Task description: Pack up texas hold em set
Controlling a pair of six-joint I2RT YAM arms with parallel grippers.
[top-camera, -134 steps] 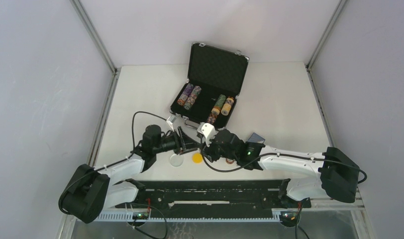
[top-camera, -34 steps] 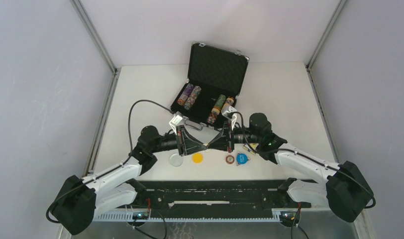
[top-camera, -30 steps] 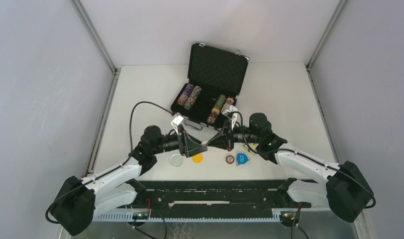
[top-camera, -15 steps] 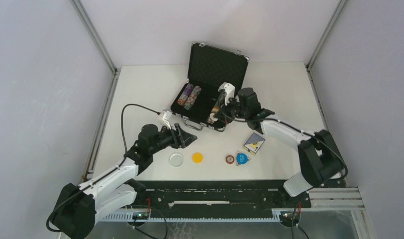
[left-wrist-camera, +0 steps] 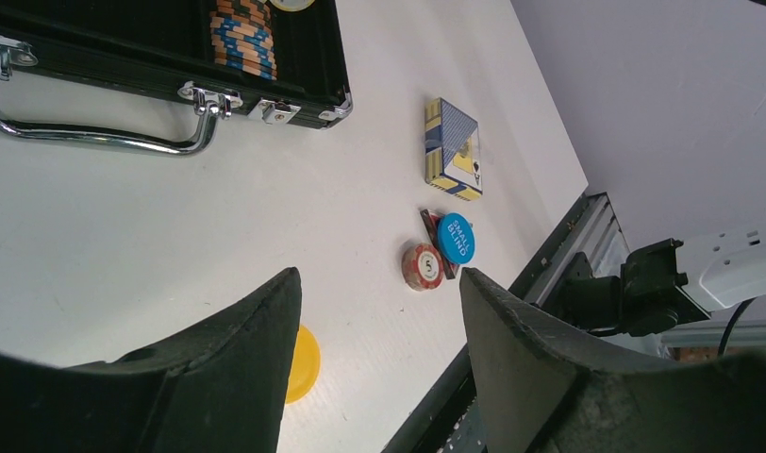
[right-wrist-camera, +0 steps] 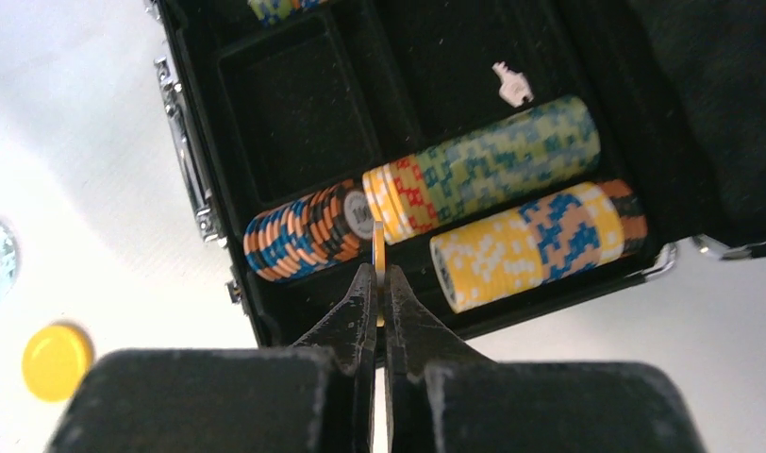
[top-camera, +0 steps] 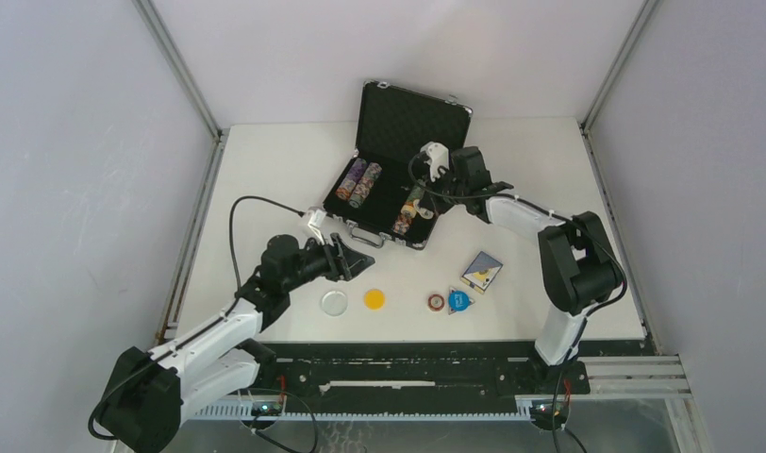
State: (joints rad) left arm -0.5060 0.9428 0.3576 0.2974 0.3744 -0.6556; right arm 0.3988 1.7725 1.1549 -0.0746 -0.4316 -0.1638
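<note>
The black briefcase [top-camera: 434, 106] lies open at the back of the table, with rolls of chips [top-camera: 358, 182] in its tray. My right gripper [top-camera: 420, 193] hangs over the tray's right-hand rolls. In the right wrist view it [right-wrist-camera: 379, 276] is shut on a thin yellow chip [right-wrist-camera: 379, 247] held edge-on between the orange-blue roll [right-wrist-camera: 304, 231] and the yellow-blue roll [right-wrist-camera: 535, 241]. My left gripper [top-camera: 356, 261] is open and empty, low over the table in front of the case handle [left-wrist-camera: 96, 137]. Yellow token [top-camera: 374, 299], clear token [top-camera: 334, 302], red chip [top-camera: 437, 301], blue token [top-camera: 458, 300] and card deck [top-camera: 481, 271] lie on the table.
A small white piece [right-wrist-camera: 513, 85] lies in an empty slot of the tray. The case lid [top-camera: 412, 123] stands upright behind the tray. The black rail [top-camera: 398, 363] runs along the near table edge. Grey walls close in the left, back and right sides.
The two grippers met over the table middle, then parted. My right gripper has carried the chip back to above the case's right rolls. My left gripper drew back left and stands open.
</note>
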